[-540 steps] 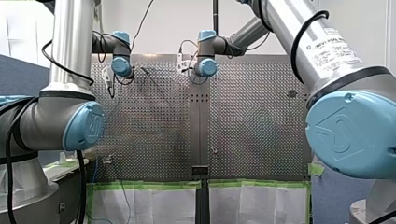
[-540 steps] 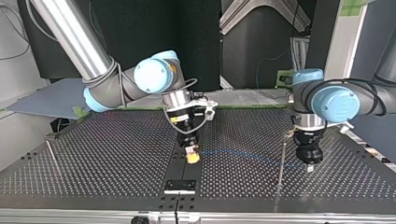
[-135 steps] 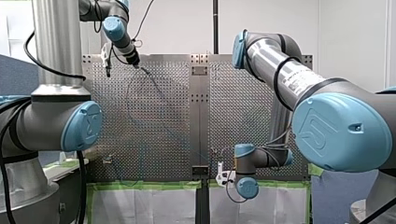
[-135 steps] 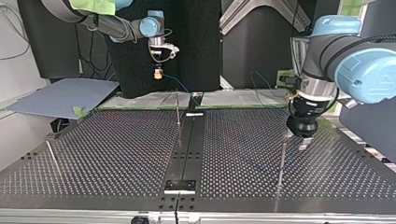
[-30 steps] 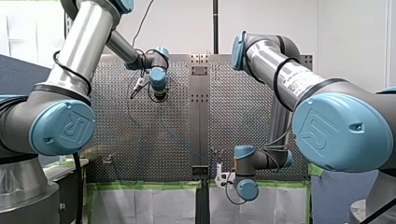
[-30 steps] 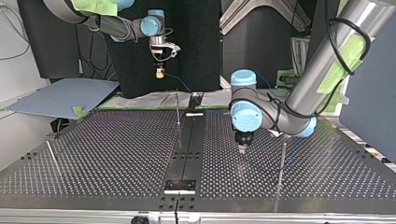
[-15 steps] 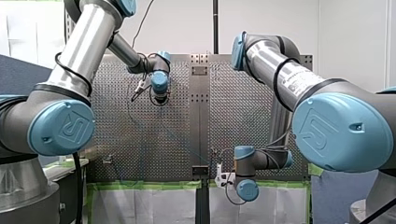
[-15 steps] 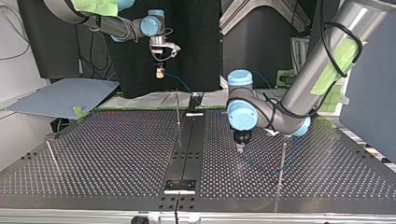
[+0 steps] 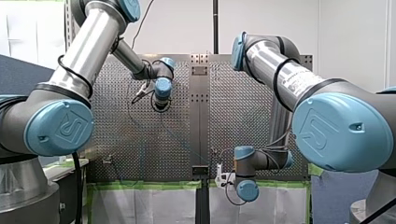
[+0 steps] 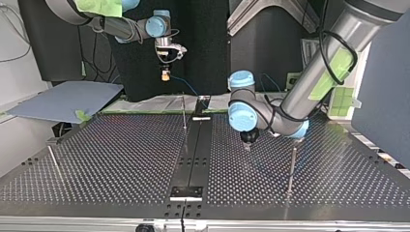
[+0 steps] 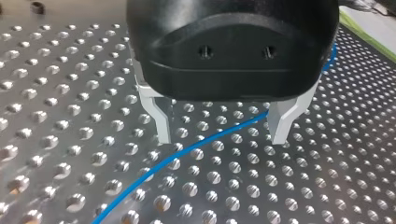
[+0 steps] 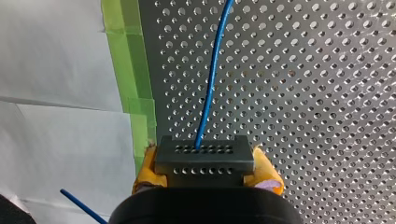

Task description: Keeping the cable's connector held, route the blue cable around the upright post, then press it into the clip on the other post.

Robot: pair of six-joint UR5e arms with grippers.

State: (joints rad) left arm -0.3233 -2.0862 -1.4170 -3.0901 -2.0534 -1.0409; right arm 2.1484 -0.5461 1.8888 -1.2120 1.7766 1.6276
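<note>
blue cable (image 11: 187, 150) partly behind left claw (image 11: 220, 140)

At left, my left arm (image 9: 93, 42) enters, wrist low over perforated table (image 9: 261, 116), left of centre strip (image 9: 200, 121). At right, my right arm (image 9: 280, 74) folds back, wrist at green tape (image 9: 140, 185). Blue cable (image 9: 181, 140) faint, diagonal between wrists.
</note>
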